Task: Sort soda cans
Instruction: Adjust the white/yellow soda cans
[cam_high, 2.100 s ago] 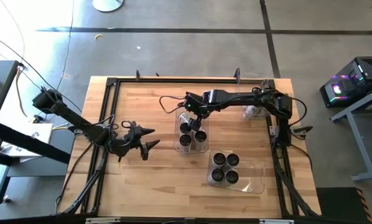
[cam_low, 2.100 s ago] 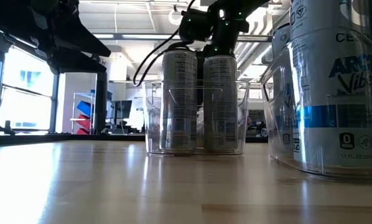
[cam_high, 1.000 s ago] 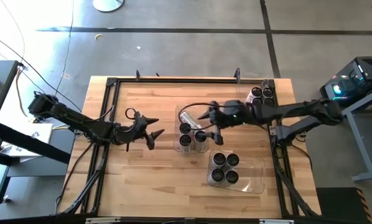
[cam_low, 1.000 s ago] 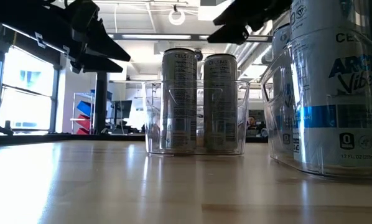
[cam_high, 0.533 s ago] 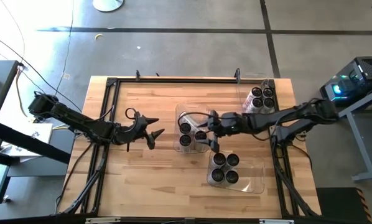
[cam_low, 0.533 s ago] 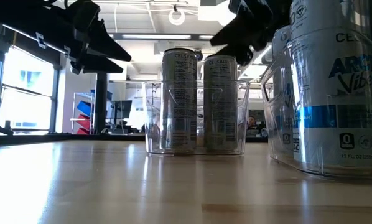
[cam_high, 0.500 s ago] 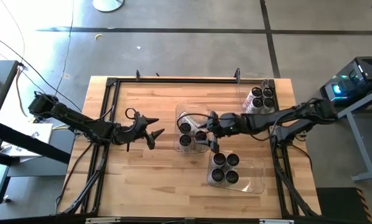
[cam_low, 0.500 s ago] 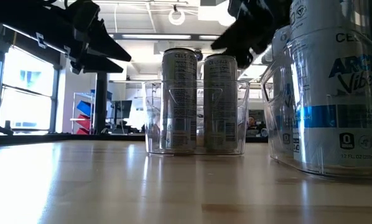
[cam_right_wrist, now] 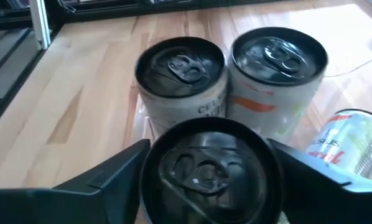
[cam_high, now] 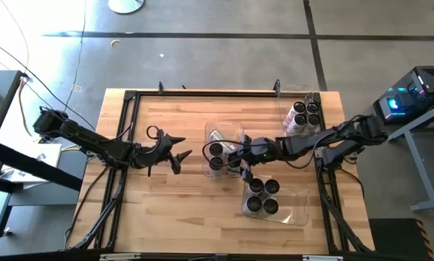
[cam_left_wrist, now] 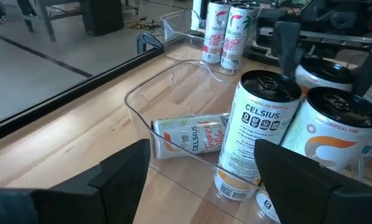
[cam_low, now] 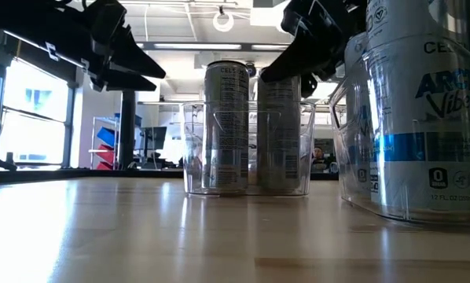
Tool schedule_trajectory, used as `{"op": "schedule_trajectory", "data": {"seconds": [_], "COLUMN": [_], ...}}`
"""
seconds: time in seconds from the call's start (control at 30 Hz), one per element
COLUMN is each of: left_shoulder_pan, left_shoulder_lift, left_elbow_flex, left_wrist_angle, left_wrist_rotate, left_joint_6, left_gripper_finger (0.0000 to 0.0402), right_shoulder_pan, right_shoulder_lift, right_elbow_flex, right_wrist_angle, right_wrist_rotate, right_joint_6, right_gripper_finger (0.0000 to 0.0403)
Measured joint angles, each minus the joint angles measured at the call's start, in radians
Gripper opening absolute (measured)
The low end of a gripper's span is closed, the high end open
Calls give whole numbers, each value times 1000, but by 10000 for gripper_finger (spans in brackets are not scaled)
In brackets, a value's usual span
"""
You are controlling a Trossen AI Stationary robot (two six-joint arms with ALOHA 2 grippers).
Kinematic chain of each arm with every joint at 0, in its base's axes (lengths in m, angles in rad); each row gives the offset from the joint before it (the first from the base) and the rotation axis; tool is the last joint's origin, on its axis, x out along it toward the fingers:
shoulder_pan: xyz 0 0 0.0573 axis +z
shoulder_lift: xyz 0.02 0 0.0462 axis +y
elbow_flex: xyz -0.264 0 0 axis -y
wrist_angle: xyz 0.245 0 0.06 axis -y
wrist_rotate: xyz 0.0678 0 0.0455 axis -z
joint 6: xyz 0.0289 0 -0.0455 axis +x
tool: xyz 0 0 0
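The right gripper (cam_right_wrist: 206, 171) straddles the top of an upright soda can (cam_right_wrist: 209, 167) in the middle bin (cam_high: 208, 130), its two fingers standing apart on either side of the dark lid with no firm clamp visible yet; seen from above, this gripper (cam_high: 240, 163) sits at the bin's near right corner. Two more upright cans (cam_right_wrist: 181, 78) stand just beyond it, packed close, and a fallen can (cam_left_wrist: 191, 138) lies on its side at the bin's far end. The left gripper (cam_high: 175, 154) hovers with its fingers spread, well left of the bin, holding nothing. The likeliest trouble, in my judgement, is crowding: the cans stand almost touching, so a finger sliding down could wedge against a neighbour and tip it, or the clear bin could be dragged along if the can catches its wall on the way up. A grip set too high on the smooth rim might also slip. Further out, four cans (cam_high: 263, 196) fill a second bin (cam_high: 298, 210) nearer the front edge, and another cluster (cam_high: 305, 114) sits in a bin at the far right corner. The table (cam_high: 166, 217) is pale wooden planking inside a black frame; around it lies a grey concrete floor with cables, and the low view shows a bright, open workshop with windows behind.
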Motion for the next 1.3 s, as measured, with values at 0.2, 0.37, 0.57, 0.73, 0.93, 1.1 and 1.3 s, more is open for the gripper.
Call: {"op": "schedule_trajectory", "data": {"seconds": [0.2,0.37,0.57,0.73,0.93,1.1,1.3], "left_shoulder_pan": [8,8,8,8,8,8,4], "left_shoulder_lift": [0,0,0,0,0,0,0], "left_elbow_flex": [0,0,0,0,0,0,0], "left_wrist_angle": [0,0,1,14,16,15,14], "left_wrist_rotate": [11,12,14,13,14,13,14], "left_joint_6": [0,-1,-8,-9,-17,-19,-37], "left_gripper_finger": [282,282,282,282,282,282,282], "right_shoulder_pan": [6,5,2,-16,-30,-29,-57], "right_shoulder_lift": [1,1,8,37,59,61,63], "right_elbow_flex": [45,61,63,65,67,66,125], "right_wrist_angle": [-23,-41,-65,-63,-37,-27,-121], "right_wrist_rotate": [-17,-66,-101,-125,-173,-237,-302], "right_joint_6": [7,31,68,76,67,-20,22], "right_gripper_finger": [240,240,251,255,258,283,315]}}
